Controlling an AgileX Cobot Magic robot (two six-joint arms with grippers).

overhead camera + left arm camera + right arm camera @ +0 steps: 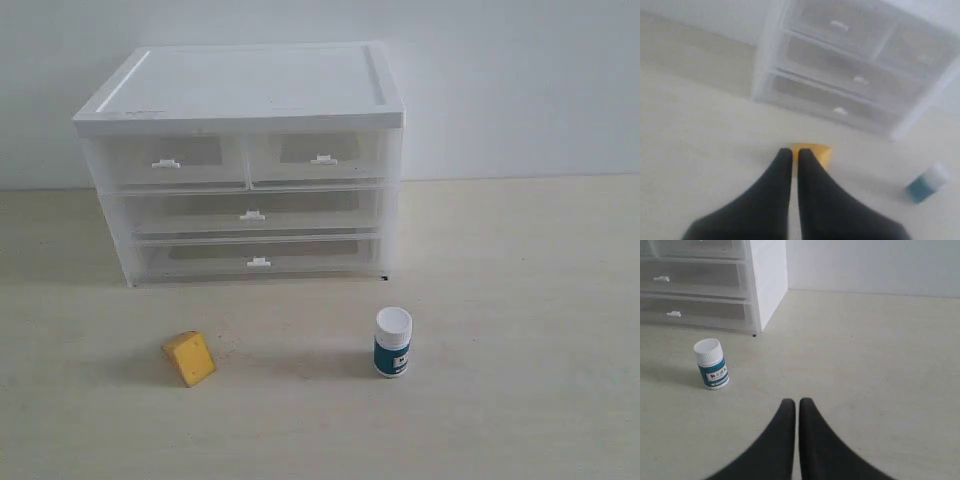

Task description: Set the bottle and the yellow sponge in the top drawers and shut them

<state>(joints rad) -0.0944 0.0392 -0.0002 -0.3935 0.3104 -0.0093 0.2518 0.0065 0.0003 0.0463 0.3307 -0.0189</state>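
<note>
Item: white plastic cabinet (240, 165) with a flat rimmed lid, set on a pale, matte, faintly grained table (520, 300) against a plain white wall (520, 80). Fittings: left top drawer (170, 160) and right top drawer (318, 158), side by side, translucent and frosted, each with a small white tab handle, both pushed in. Two full-width lower drawers (250, 235) beneath them are likewise shut. Loose items, on the table in front of the cabinet and well apart from each other: yellow sponge (190, 358), a yellow-orange wedge with a dull surface, before the cabinet's left half; bottle (393, 342), squat and upright, with a ribbed white screw cap and a dark teal label, before the cabinet's right corner. The exterior view alone gives the whole cabinet and both items together; the grippers show only in the wrist views. Left gripper (794, 155): smooth black curved fingers pressed together, empty; the sponge (815, 152) shows partly hidden beyond the tips, and contact cannot be told. This view is blurred, the bottle (927, 182) a soft blue-and-white shape. Right gripper (794, 404): fingers likewise clenched, empty, apart from the bottle (711, 364), whose white label marks show sharply only here.
</note>
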